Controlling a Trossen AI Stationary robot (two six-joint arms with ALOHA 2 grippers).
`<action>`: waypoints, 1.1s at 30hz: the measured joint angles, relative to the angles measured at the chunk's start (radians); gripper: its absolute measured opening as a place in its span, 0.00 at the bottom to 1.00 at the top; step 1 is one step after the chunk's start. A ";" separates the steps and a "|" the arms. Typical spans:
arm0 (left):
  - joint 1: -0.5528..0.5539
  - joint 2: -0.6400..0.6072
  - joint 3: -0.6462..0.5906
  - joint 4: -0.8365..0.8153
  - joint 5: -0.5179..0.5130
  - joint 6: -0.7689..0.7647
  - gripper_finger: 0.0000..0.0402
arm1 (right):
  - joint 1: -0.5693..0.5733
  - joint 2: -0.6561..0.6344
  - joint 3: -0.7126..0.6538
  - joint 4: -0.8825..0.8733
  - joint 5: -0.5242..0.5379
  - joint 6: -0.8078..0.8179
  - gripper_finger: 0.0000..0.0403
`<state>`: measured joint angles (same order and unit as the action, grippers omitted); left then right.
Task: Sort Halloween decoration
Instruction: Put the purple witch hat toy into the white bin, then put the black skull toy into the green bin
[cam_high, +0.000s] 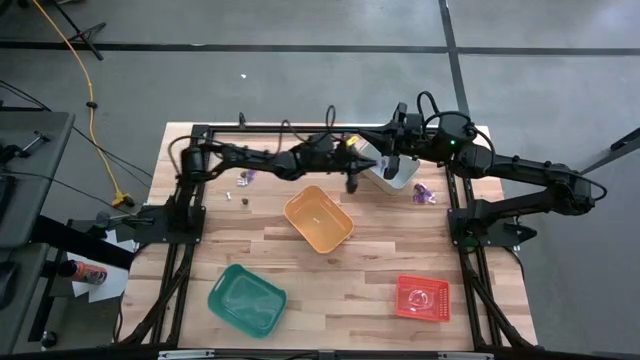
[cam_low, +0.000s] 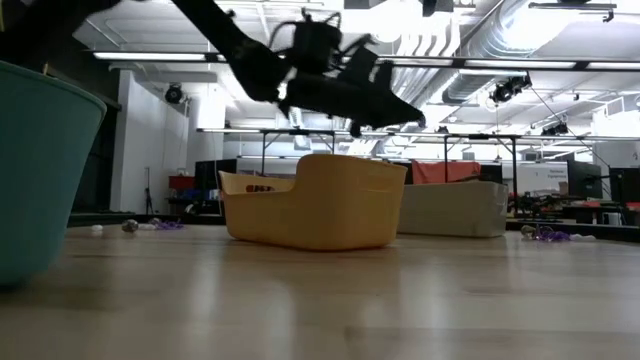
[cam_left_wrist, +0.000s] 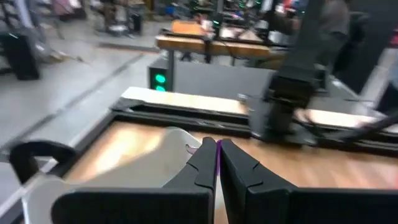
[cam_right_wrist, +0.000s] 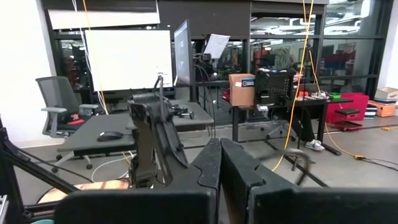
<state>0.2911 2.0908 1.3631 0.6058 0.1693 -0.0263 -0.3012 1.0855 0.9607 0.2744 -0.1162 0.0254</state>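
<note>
- Left claw (cam_left_wrist: 217, 163): closed, pinching a thin purple trinket (cam_left_wrist: 218, 158), apparently over the grey bin (cam_high: 393, 172).
- Right claw (cam_right_wrist: 219, 163): closed, empty, raised over the back of the tabletop (cam_high: 260, 235).
- Other purple trinkets (cam_high: 424, 193) lie beside that bin.

I count four bins: orange (cam_high: 319, 220) | green (cam_high: 247, 298) | red (cam_high: 422, 297) | grey (cam_high: 393, 171) | two arms

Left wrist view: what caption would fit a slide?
Left gripper shut on a thin purple trinket above the grey bin.
</note>
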 joint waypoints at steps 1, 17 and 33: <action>0.004 0.020 0.021 -0.006 -0.021 0.003 0.00 | 0.000 0.000 0.000 0.000 0.000 0.000 0.00; 0.021 0.139 0.136 -0.073 -0.202 0.087 0.16 | 0.000 0.000 0.000 -0.033 -0.004 0.000 0.00; 0.078 -0.241 0.136 -0.676 -0.280 0.185 0.39 | 0.000 0.000 0.000 -0.030 0.016 -0.051 0.00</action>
<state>0.3694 1.8503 1.4986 -0.0702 -0.1103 0.1589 -0.3012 1.0851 0.9607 0.2440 -0.1003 -0.0251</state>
